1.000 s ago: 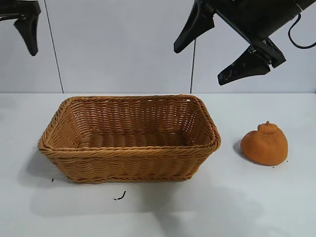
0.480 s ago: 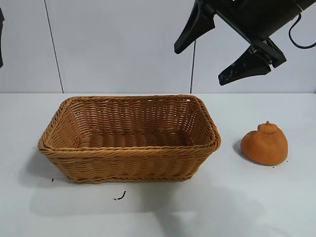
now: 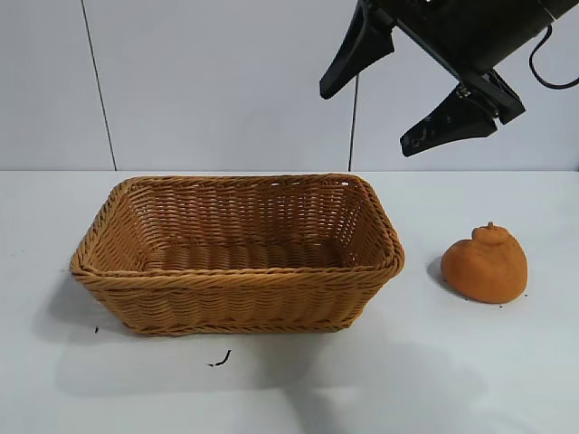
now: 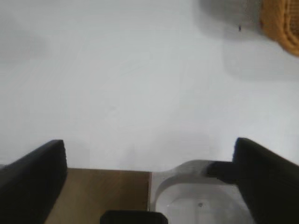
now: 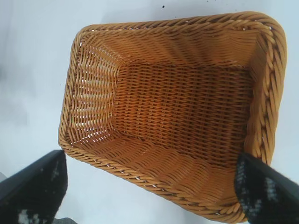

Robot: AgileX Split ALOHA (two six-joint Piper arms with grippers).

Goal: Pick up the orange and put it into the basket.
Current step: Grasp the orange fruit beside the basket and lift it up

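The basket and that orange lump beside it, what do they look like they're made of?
The basket looks like woven wicker or rattan, tan-brown with a slight sheen: interlaced strands and a braided rim show. The orange is matte and lumpy with a small knob on top; real fruit or a soft replica, I cannot tell.

Our right gripper (image 3: 393, 113) hangs high at the upper right of the exterior view, black fingers (image 3: 348, 59) spread wide, angled downward. Our left gripper (image 4: 149, 168) shows only in its own wrist view, fingers (image 4: 32, 179) wide apart, pointing steeply down.
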